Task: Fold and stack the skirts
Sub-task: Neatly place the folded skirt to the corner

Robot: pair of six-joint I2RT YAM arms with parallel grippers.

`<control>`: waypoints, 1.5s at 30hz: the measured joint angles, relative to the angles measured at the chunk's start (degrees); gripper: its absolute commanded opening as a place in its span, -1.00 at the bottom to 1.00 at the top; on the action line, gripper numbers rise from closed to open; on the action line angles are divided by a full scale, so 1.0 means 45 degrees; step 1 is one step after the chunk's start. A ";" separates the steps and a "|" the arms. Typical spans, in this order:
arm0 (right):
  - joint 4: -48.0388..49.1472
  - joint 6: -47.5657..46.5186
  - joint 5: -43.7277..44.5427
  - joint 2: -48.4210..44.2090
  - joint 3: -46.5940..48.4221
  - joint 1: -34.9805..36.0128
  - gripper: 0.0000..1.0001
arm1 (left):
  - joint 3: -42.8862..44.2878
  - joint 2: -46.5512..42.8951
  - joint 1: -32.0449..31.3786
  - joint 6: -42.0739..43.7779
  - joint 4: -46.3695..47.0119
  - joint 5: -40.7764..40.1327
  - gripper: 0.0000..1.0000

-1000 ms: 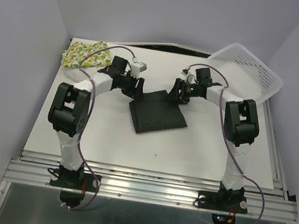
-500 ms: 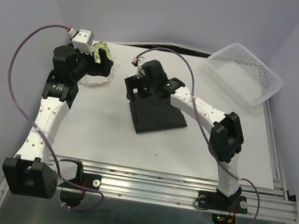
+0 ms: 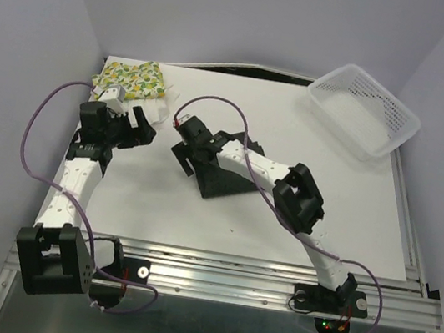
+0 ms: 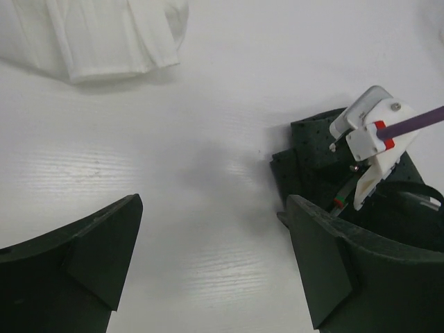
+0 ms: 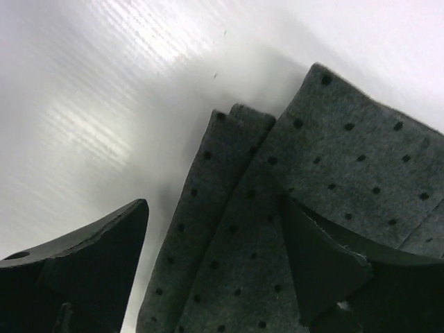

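Right gripper (image 5: pixel 211 208), jaws apart, straddled a folded corner of the black skirt (image 5: pixel 333 152), placed, I judged, to pinch it for stacking. Left gripper (image 4: pixel 214 208), also spread and empty, hung above the table (image 4: pixel 208 125) near the folded white skirt (image 4: pixel 104 35).

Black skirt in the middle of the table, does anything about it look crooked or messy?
The black dotted cloth skirt lies at an angle to the white table's edges, and in the right wrist view a narrow folded flap sticks out unevenly beside its main panel.
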 measured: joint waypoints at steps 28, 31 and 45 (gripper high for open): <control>0.0452 0.2555 -0.4148 0.1321 0.1870 -0.3026 -0.99 | -0.3011 0.3079 -0.2166 -0.3045 0.5241 0.3993 0.97; 0.0695 0.2934 -0.4745 0.1263 0.1870 -0.2929 -0.99 | -0.2914 0.3764 -0.2871 -0.3424 0.5809 0.4133 0.97; 0.1472 0.4566 -0.5333 0.1078 0.1870 -0.2676 -0.99 | -0.2356 0.6397 -0.4177 -0.6028 0.9428 0.4095 0.97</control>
